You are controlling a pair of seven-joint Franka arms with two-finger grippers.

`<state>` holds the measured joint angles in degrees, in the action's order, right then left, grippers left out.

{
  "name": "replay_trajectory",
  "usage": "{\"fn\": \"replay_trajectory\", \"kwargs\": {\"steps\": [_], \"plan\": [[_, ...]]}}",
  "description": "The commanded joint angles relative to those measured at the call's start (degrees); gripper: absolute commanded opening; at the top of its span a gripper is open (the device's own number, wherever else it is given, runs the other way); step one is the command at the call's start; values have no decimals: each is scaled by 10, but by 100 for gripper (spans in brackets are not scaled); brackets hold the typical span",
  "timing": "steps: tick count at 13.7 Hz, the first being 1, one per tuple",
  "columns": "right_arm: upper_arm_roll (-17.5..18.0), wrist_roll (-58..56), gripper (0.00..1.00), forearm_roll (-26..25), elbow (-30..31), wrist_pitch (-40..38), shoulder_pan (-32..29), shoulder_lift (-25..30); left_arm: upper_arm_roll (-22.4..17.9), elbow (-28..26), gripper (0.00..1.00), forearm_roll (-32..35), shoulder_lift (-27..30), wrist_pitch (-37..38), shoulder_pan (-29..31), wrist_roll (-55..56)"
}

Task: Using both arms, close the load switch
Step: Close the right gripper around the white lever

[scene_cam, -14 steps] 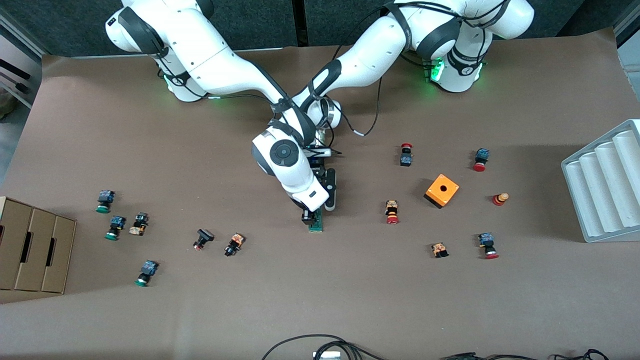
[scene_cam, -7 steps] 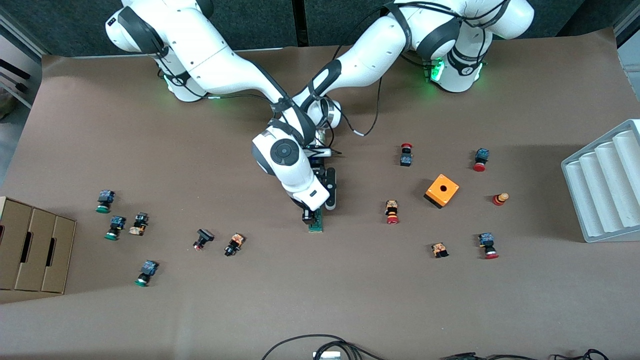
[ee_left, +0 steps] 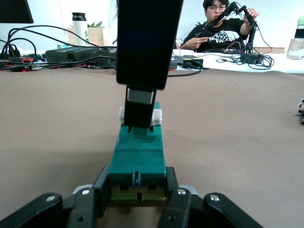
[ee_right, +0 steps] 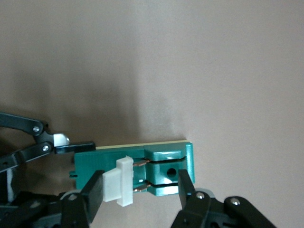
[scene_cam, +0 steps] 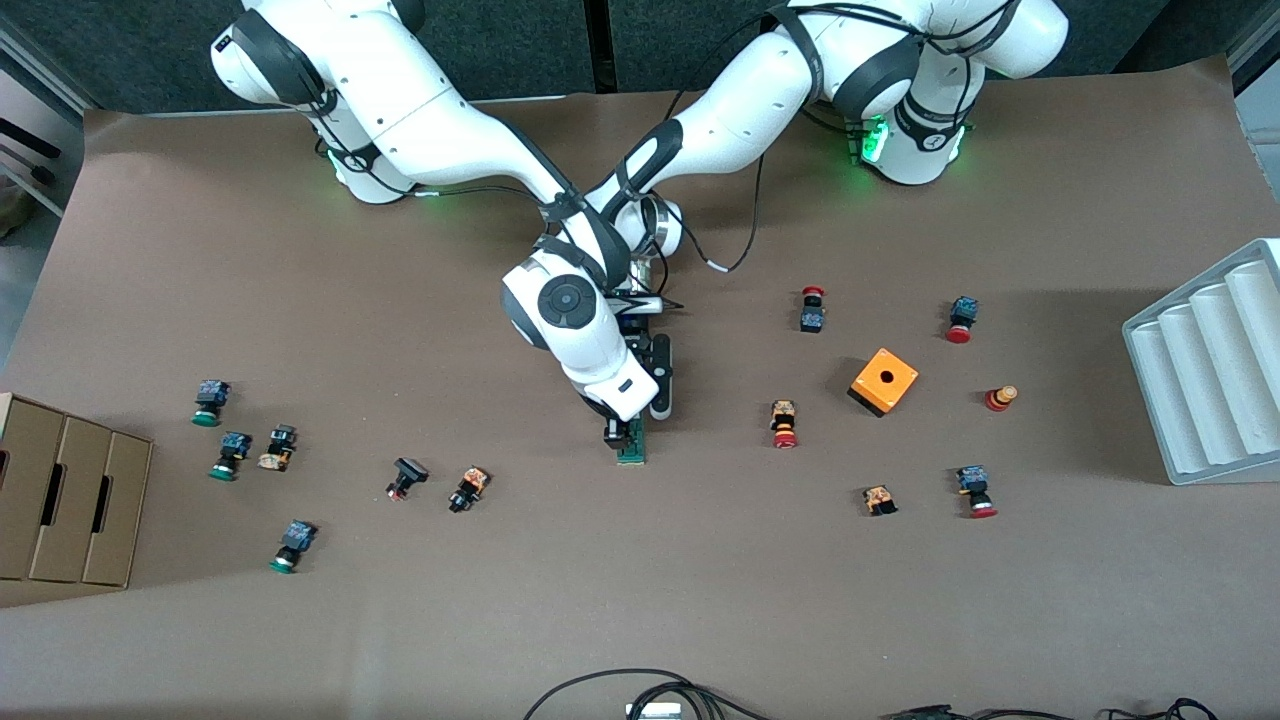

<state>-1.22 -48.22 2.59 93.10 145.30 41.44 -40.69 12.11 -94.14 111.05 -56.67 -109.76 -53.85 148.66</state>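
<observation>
Mid-bench, nearer the camera than the orange box [scene_cam: 884, 381]: load switch [scene_cam: 631, 443] pinched at one end by left pincer [ee_left: 137, 202] for bracing, right pincer [ee_right: 140, 190] open above white lever [ee_right: 118, 187], likely to press it shut.

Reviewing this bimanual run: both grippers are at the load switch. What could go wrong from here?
1. The right gripper straddles the small white end piece; an off-centre push could slip off it.
2. The left gripper clamps only one end of the load switch, so the block may pivot or tip.
3. Both grippers are crowded over the switch; they might collide.
</observation>
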Motion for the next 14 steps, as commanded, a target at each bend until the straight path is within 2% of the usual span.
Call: {"fn": "replay_trajectory", "kwargs": {"steps": [1,8,14], "plan": [[-2,-6,69,-10,-3,3,-8,4,-3,15,43,7,-22,-8,-4,9],[-2,-6,69,-8,-4,3,-12,6,-3,15,43,7,-22,-8,-4,9],[-1,-6,60,-8,-7,3,-12,6,-3,15,43,7,-22,-8,-4,9]]}}
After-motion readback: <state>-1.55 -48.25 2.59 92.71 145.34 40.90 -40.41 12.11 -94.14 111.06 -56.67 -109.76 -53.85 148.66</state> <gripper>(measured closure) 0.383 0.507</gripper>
